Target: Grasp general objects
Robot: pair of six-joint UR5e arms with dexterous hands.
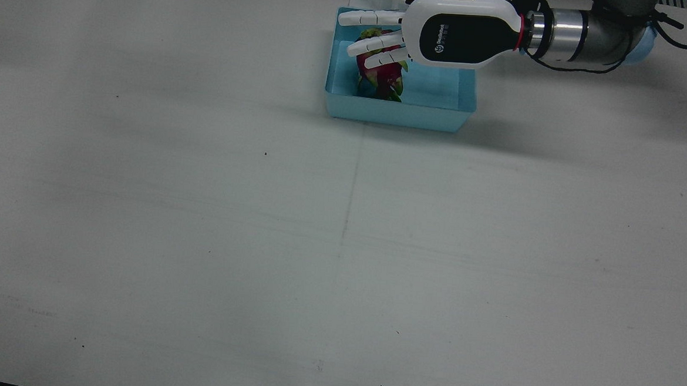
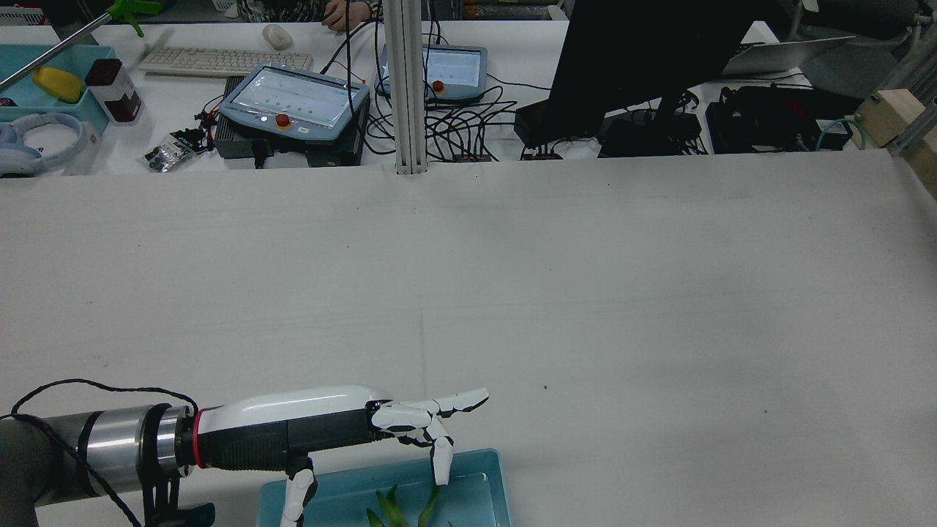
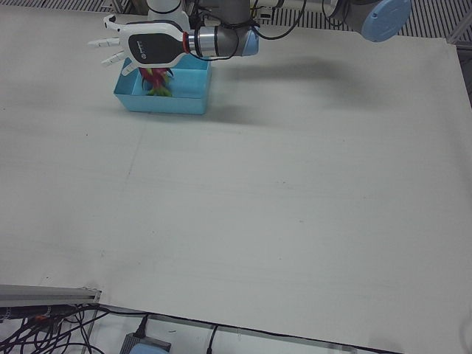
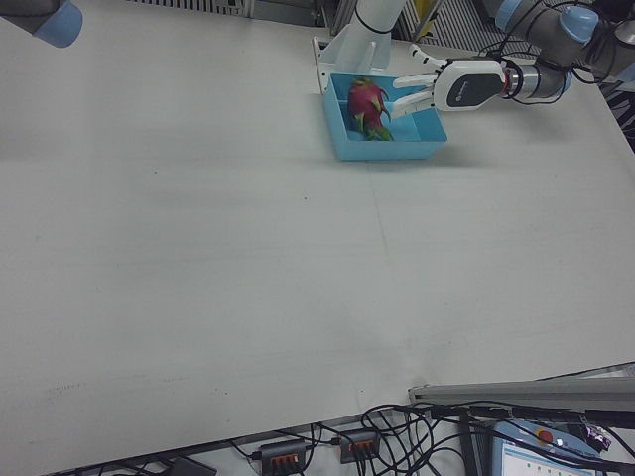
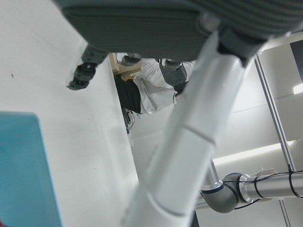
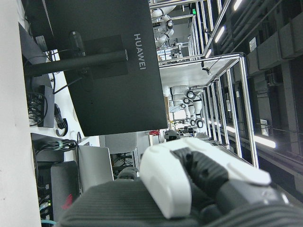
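Note:
A pink dragon fruit point(image 1: 385, 77) with green scales stands in a light blue bin point(image 1: 400, 115) at the robot's edge of the table. My left hand point(image 1: 440, 36) hovers over the bin with its fingers spread, fingertips well above the fruit, not closed around it. The right-front view shows the fruit point(image 4: 367, 104) beside the open hand point(image 4: 451, 87). In the rear view the hand point(image 2: 315, 424) is over the bin point(image 2: 476, 498), and only the fruit's green tips point(image 2: 395, 509) show. My right hand point(image 6: 165, 184) shows only in its own camera, its fingers hidden.
The bin sits close to the arm's white pedestal point(image 4: 347, 45). The wide white table point(image 1: 258, 241) stretches out in front of it. Beyond the far edge stand a monitor point(image 2: 629, 66), teach pendants point(image 2: 293, 102) and cables.

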